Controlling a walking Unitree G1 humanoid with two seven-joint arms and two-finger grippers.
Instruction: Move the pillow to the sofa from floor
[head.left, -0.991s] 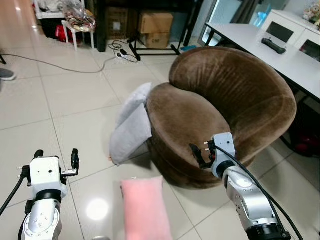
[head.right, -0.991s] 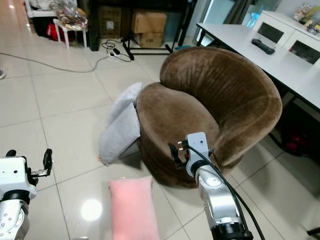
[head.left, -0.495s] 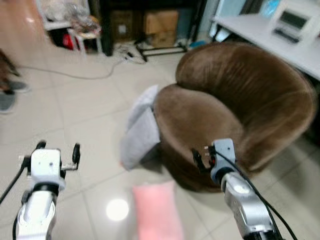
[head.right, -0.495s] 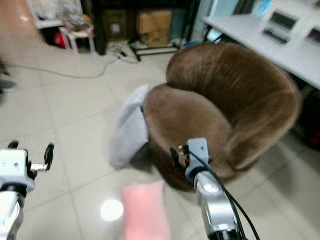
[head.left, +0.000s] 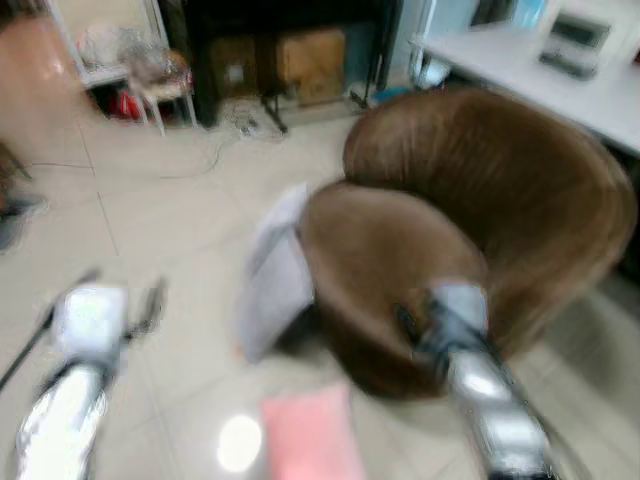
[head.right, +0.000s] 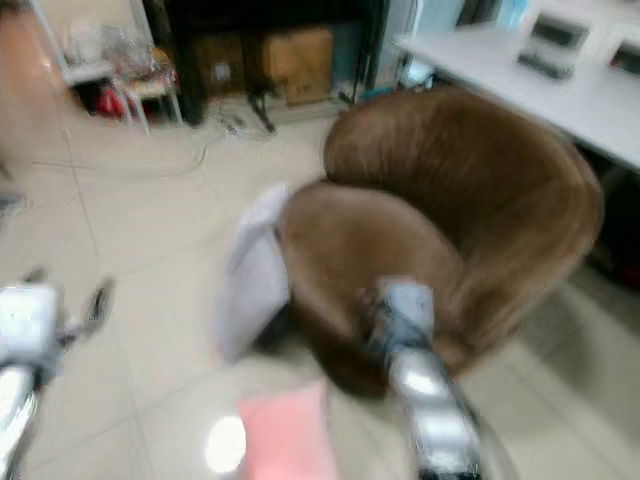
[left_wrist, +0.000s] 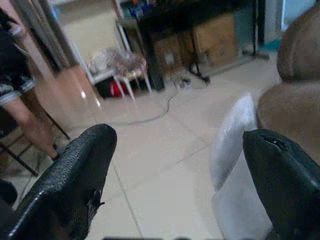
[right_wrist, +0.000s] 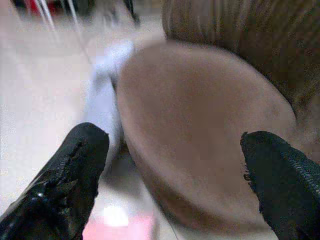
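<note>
Blurred frame: pink pillow on floor at bottom centre, brown sofa right of centre; left gripper and right gripper both spread, empty.

Everything ahead of me is blurred. Far off, cardboard boxes sit under a dark shelf unit, with a small white stool to their left and a cable trailing across the tiled floor in front. A long white table runs along the far right. A person's leg stands far left.
</note>
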